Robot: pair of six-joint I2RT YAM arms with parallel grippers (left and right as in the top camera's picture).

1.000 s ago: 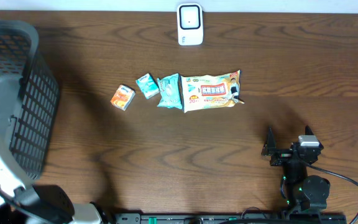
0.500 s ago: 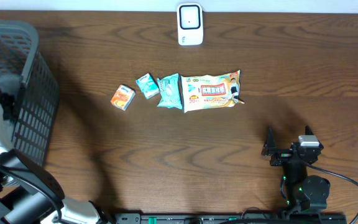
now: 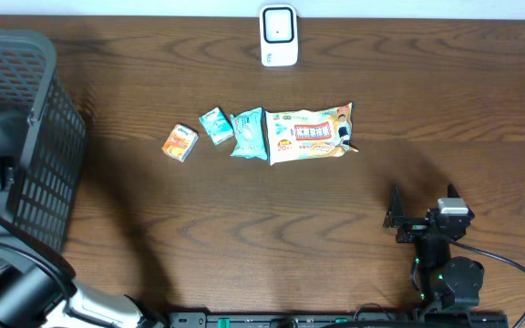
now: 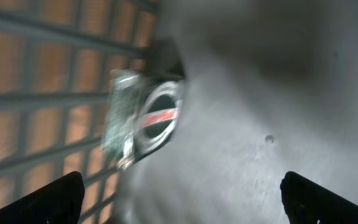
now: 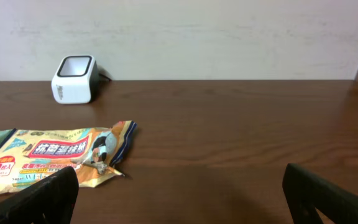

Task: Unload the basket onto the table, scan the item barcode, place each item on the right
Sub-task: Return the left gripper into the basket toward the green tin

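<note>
At the middle of the table, the wipes pack (image 3: 308, 132) lies with its long axis left to right, far and left of your right gripper (image 5: 180, 198), whose jaws stand wide and empty. That arm is nearer. Your left gripper (image 4: 182, 200), likewise spread and holding nothing, hangs in the basket (image 3: 53, 155) at the left edge. The scanner (image 3: 279, 36) stands beyond the pack.

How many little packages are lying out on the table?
4, in one row: an orange box at the left, then a small teal packet, a teal pouch, and a big packet at the right. The basket may hide more.
</note>
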